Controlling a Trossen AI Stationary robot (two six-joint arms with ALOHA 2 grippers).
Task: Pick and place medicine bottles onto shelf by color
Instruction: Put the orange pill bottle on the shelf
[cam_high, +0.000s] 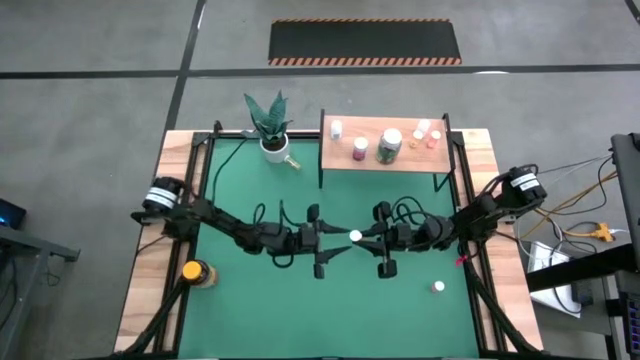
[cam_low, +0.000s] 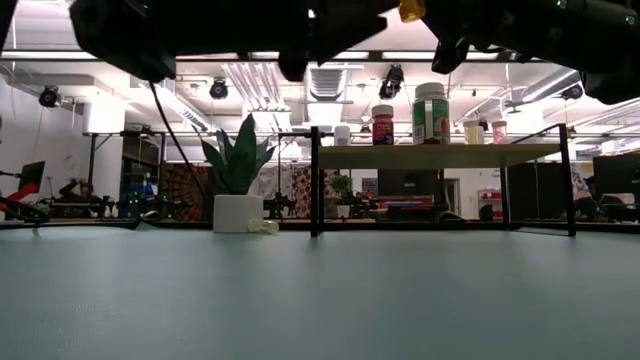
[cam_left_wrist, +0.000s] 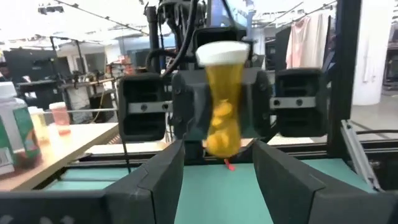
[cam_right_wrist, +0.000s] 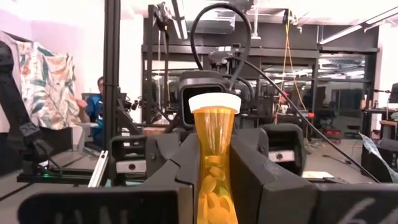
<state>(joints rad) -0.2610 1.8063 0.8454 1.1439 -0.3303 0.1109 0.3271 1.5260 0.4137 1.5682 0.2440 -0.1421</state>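
Note:
My right gripper (cam_high: 368, 236) is shut on an orange bottle (cam_right_wrist: 214, 162) with a white cap (cam_high: 355, 236), held above the middle of the green mat. My left gripper (cam_high: 335, 240) faces it from the table's left. It is open, and its fingers (cam_left_wrist: 163, 177) stand apart on either side of the bottle's lower end (cam_left_wrist: 221, 140) without touching it. The shelf (cam_high: 340, 160) stands at the far right on black legs. It carries a white bottle (cam_high: 336, 128), a pink one (cam_high: 360, 149), a larger greenish one (cam_high: 389, 146) and several small ones (cam_high: 425, 132). My right gripper pinches the orange bottle's body (cam_right_wrist: 214, 186) between its two fingers (cam_right_wrist: 174, 174). They come in level from the table's right. The bottle stands upright and is lifted clear of the mat. Its white cap (cam_right_wrist: 214, 101) and neck rise above the fingers.
An amber bottle with a yellow cap (cam_high: 196, 271) stands at the mat's near left edge. A small white-capped bottle (cam_high: 438, 287) stands near right. The white pot with the plant (cam_high: 272, 140) is far left of the shelf, and a small bottle (cam_high: 293, 162) lies beside it.

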